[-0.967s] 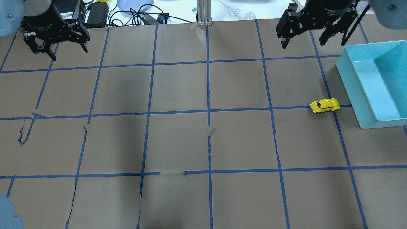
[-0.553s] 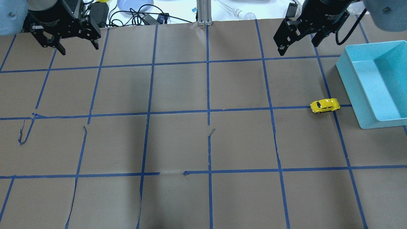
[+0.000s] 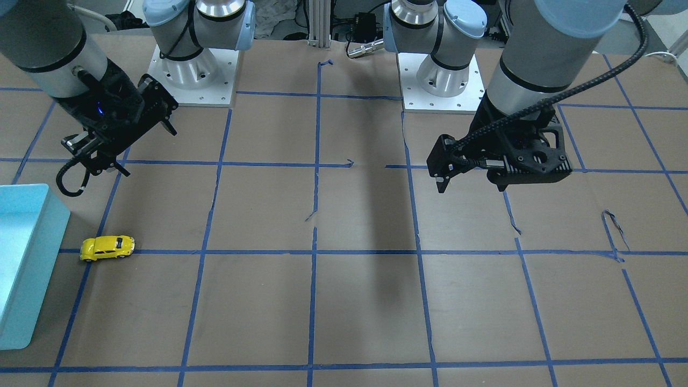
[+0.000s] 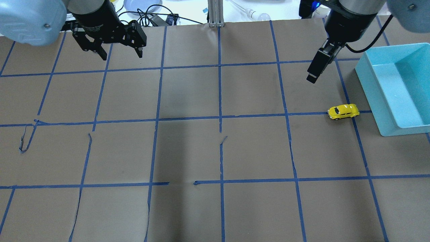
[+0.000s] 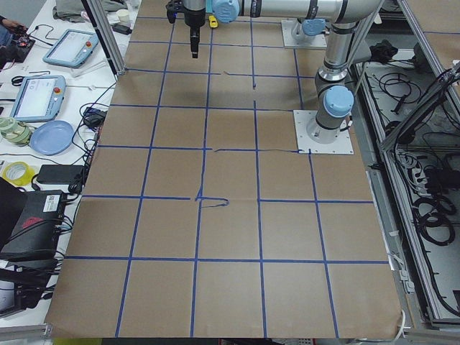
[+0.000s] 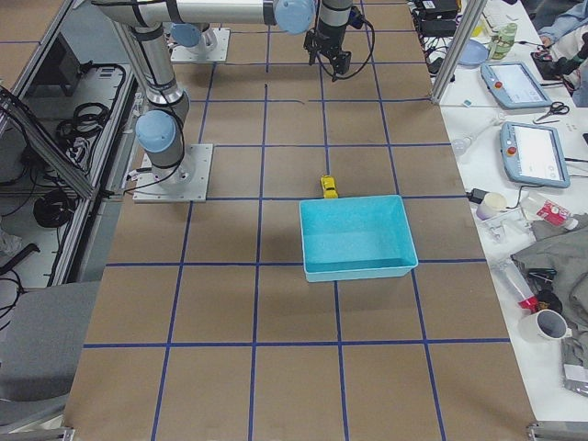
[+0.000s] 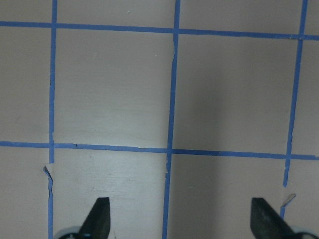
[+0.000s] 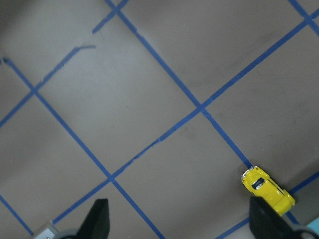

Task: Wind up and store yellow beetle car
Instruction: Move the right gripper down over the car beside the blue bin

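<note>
The right end effector [image 8: 179,221] hangs released, its fingers wide apart in the wrist view. Over the last second it has swung off the far edge of the table [image 4: 215,151] toward the bin [image 4: 372,101] and turned, so that from overhead it now shows nearly edge-on. It is above the table, near the bin's far corner and not yet over the car [image 4: 343,111]. The left end effector [image 4: 121,55], also released and holding nothing, has slid along the far edge toward the bin but is well apart from it.

The car has not moved. It stands on its wheels on a tape line just beside the bin's long wall, not touching it, and lies crosswise to that wall. The right wrist camera now has it in view ahead of one fingertip, so this looks like the start of the reach. Winding and storing are both still to do.

The bin is open-topped, and nothing shows inside it.
</note>
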Controlling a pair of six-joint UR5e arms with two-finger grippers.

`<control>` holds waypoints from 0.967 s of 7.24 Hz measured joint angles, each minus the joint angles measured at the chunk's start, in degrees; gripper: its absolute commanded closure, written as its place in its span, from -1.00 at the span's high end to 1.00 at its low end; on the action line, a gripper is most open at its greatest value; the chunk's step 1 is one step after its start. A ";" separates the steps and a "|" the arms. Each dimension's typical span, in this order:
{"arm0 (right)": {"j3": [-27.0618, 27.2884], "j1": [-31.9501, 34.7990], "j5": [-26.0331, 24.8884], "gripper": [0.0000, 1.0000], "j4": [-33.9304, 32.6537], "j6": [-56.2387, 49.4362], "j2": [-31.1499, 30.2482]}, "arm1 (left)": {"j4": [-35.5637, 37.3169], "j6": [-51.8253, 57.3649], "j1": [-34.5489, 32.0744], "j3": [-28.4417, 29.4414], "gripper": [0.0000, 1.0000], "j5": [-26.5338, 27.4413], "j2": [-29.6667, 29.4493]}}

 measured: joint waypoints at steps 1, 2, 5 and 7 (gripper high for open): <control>1.23 -3.75 -0.01 1.00 0.55 -10.64 0.64 | -0.13 0.00 -0.09 -0.56 1.00 -0.28 0.62; 2.42 -7.89 0.12 1.00 0.28 -20.52 1.61 | -0.42 0.26 0.03 -1.34 1.00 -0.36 1.25; 4.60 -12.98 -0.95 1.00 -7.24 -40.03 6.13 | -1.70 4.33 0.82 -5.17 1.00 0.50 3.50; 10.25 -13.27 -2.93 1.00 -18.75 -43.97 7.53 | -1.21 4.92 3.20 -7.92 1.00 0.45 4.68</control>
